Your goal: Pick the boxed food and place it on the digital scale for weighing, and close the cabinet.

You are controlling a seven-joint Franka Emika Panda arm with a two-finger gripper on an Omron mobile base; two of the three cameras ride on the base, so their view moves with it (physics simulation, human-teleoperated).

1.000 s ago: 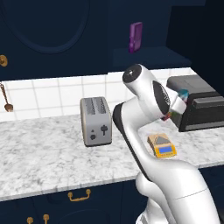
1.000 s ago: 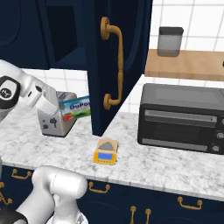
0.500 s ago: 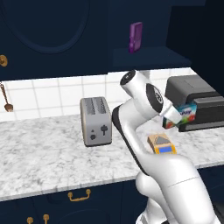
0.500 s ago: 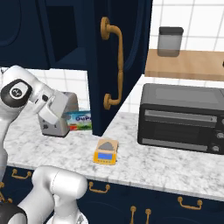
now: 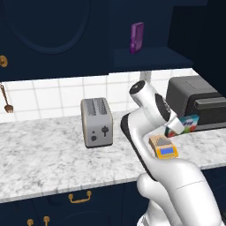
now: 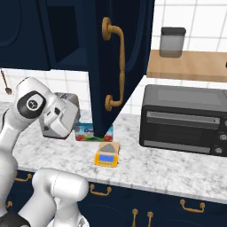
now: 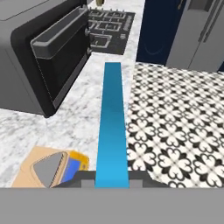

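My gripper (image 5: 176, 126) is shut on the boxed food (image 5: 188, 124), a flat teal carton held on edge just above the counter. In the right base view the boxed food (image 6: 85, 132) hangs beside the hand, partly behind the open cabinet door (image 6: 126, 53). Its blue edge (image 7: 113, 127) runs up the middle of the hand view from between my gripper (image 7: 113, 181). The orange-tan digital scale (image 5: 164, 148) (image 6: 107, 154) sits on the counter close below and beside the carton, with nothing on it; in the hand view the digital scale (image 7: 50, 168) lies at the lower left.
A black toaster oven (image 6: 184, 117) (image 7: 43, 52) stands right of the scale. A silver toaster (image 5: 97, 121) stands to the left. A purple box (image 5: 137, 36) stands on the open cabinet's shelf. A grey canister (image 6: 172, 42) rests on a wooden shelf. Patterned floor (image 7: 179, 127) lies past the counter edge.
My gripper has carried the boxed food downward and a little toward the scale, closer to the counter. The jaws stayed shut on it; the cabinet door has not moved.
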